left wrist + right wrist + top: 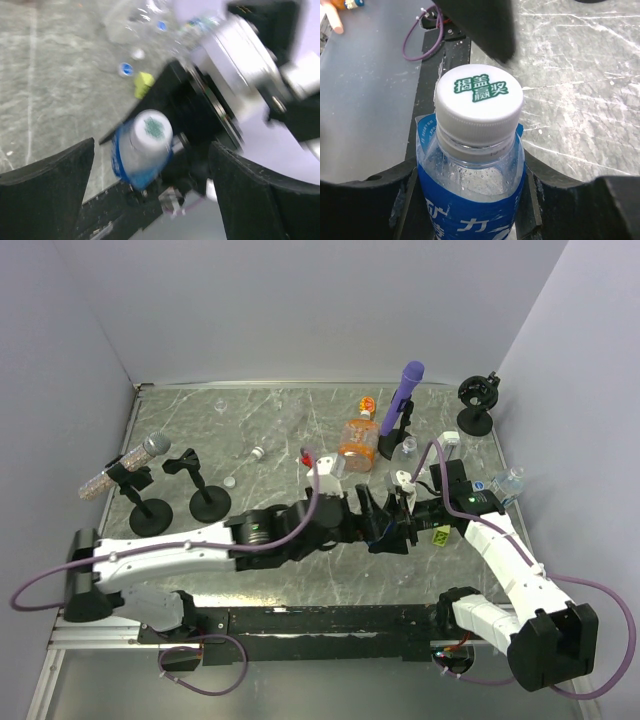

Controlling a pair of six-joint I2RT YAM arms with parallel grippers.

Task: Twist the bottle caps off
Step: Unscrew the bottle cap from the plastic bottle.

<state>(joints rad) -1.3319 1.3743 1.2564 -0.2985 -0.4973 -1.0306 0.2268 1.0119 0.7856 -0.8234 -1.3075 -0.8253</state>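
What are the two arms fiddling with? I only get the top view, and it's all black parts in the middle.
Observer: The right wrist view shows a bottle with a blue label, clamped in the right gripper.
Operator: Is the lid off?
Observer: No. A white cap with green print sits on its neck.
Operator: And the other arm?
Observer: The left wrist view shows the left gripper wide open, its fingers on either side of the cap, not touching it.
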